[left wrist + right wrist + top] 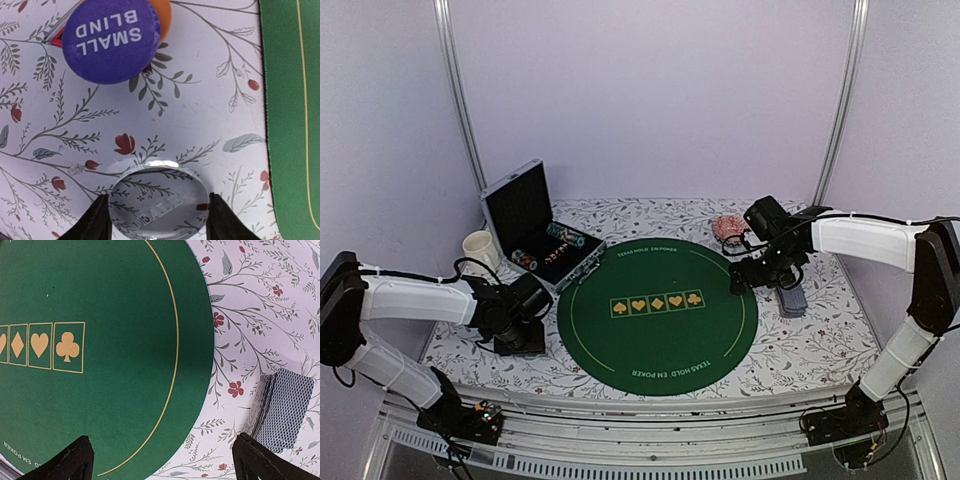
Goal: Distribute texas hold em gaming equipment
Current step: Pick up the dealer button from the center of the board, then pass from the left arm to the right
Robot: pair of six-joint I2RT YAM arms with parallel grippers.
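Floral table (800, 340): left tool (158, 215) was half-closed, pinching the clear dealer disc (159, 200) flat beside the green mat (290, 100), right tool (162, 440) wide open, empty, near the card deck (282, 410); slick thin rim could squirt out on lift.

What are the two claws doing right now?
Left gripper: shut on the clear disc, it seems.
Right gripper: open, empty.

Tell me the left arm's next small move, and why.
Probably squeeze the left end effector onto the clear dealer disc and lift it. Its fingers flank the disc on both sides, close to its rim, and it lies on the floral cloth, off the green mat.
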